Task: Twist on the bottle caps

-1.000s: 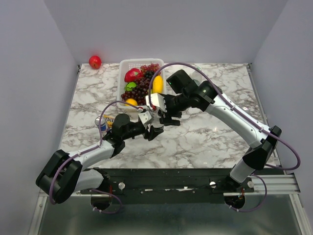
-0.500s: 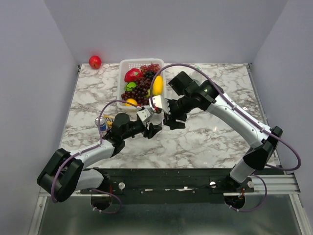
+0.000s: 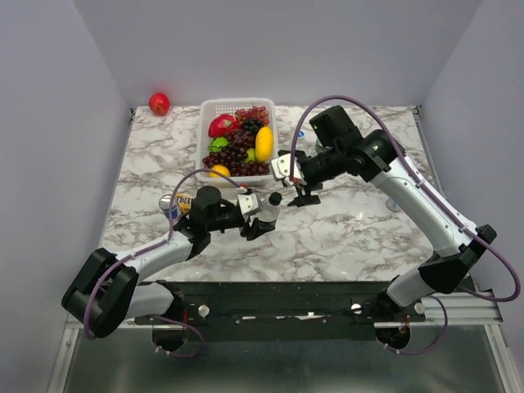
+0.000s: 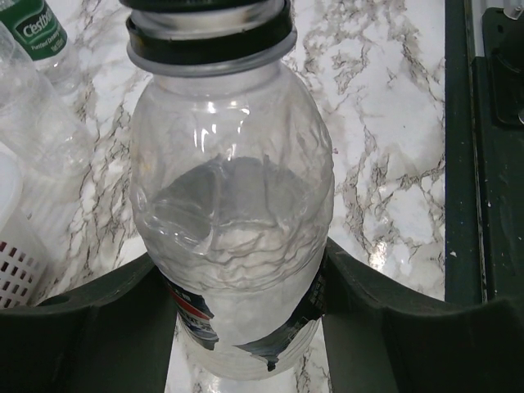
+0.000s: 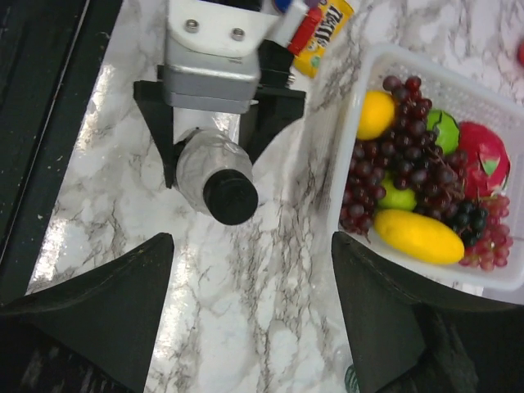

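Note:
My left gripper (image 3: pixel 258 210) is shut on a clear plastic bottle (image 3: pixel 264 204) and holds it upright above the table, neck pointing up. In the left wrist view (image 4: pixel 246 327) its fingers (image 4: pixel 90 319) press both sides of the bottle (image 4: pixel 233 213). A black cap (image 3: pixel 276 198) sits on the neck, also seen in the left wrist view (image 4: pixel 205 24) and the right wrist view (image 5: pixel 230 196). My right gripper (image 3: pixel 300 190) is open and empty, a short way right of the cap; in its own view (image 5: pixel 250 303) only marble lies between its fingers. The blue cap shows behind my right gripper; the white-green cap is not clearly visible.
A white basket (image 3: pixel 206 123) of fruit stands at the back, also in the right wrist view (image 5: pixel 352 139). A drink can (image 3: pixel 169 205) and a yellow candy pack (image 3: pixel 185 201) lie left of my left arm. A green-labelled bottle (image 4: pixel 37 29) lies beyond. A red apple (image 3: pixel 159 103) sits far left.
My right gripper has drawn back up and to the right, off the bottle's neck, and stands open. The left gripper has kept hold of the bottle and shifted it slightly toward the front.

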You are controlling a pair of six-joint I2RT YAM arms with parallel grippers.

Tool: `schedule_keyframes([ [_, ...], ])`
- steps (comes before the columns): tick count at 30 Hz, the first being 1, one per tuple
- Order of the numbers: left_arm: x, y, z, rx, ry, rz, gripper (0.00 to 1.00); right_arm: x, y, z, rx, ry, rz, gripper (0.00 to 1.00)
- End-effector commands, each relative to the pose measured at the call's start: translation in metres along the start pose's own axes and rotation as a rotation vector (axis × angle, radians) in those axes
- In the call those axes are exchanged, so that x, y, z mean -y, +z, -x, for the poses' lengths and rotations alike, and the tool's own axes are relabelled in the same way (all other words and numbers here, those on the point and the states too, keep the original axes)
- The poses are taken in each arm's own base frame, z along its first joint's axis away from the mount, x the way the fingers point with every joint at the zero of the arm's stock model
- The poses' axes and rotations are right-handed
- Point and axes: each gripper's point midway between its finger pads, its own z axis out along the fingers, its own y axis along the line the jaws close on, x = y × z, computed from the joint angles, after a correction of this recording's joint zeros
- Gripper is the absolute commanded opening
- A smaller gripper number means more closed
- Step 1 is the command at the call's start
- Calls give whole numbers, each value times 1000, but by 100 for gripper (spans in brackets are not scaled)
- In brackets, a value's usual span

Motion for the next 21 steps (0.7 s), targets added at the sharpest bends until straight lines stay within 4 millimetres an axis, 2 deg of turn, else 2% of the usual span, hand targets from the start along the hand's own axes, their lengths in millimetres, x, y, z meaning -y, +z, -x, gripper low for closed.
schedule_keyframes([
  [1,6,4,9,12,56,-66,0,-32,13,3,48,-134,163,86],
  [3,6,4,11,15,63,-68,0,-35,19,-3,27,-141,172,86],
  [14,7,8,20,22,87,-97,0,-37,36,-4,29,-183,203,85],
  [21,3,9,25,38,81,-76,0,-44,40,-14,-9,-170,225,84],
])
